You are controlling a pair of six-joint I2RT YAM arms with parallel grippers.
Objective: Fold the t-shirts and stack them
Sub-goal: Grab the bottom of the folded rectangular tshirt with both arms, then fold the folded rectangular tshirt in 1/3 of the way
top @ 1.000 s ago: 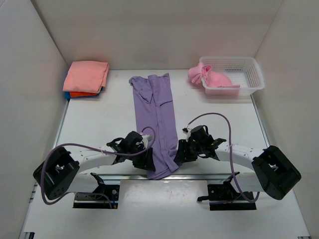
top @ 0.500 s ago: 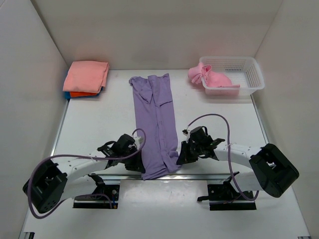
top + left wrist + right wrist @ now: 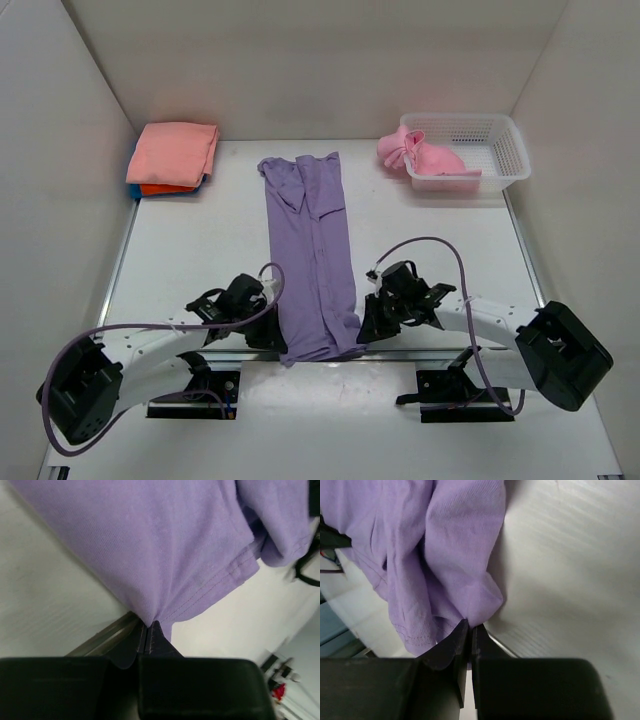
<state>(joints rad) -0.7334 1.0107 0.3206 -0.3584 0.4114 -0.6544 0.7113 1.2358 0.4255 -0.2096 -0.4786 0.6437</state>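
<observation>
Landmark: white mesh basket (image 3: 515, 140); every place below is read off it.
Lavender t-shirt (image 3: 312, 250): left of the basket, a narrow strip on the table (image 3: 200, 250). The collar end is level with the basket and the hem is well nearer the arm bases, at the table's near edge.
Left gripper (image 3: 148, 630): fingers pressed together, pinching the hem corner farther from the basket; cloth puckers into the nip.
Right gripper (image 3: 470, 628): fingers pressed together on the hem corner on the basket's side, over a thick bunch of layers.
Light pink t-shirt (image 3: 425, 158): crumpled in the basket's left end, partly over its rim, unfolded.
Salmon-pink t-shirt (image 3: 173, 150): folded, far left of the basket at the same depth, on top of the stack.
Orange t-shirt (image 3: 160, 189): an edge shows under the salmon one.
Blue t-shirt: only a sliver shows at the stack's bottom.
Step in hand (judged): a short, low pull on the hem to straighten it.
Doing it well: keep both corners low and level, and hold the hem taut between the grippers. Draw it straight and lay it flat on the table before letting go.
Risk: the right pinch looks bunched, so inner layers may slip out or the hem may end up skewed.
</observation>
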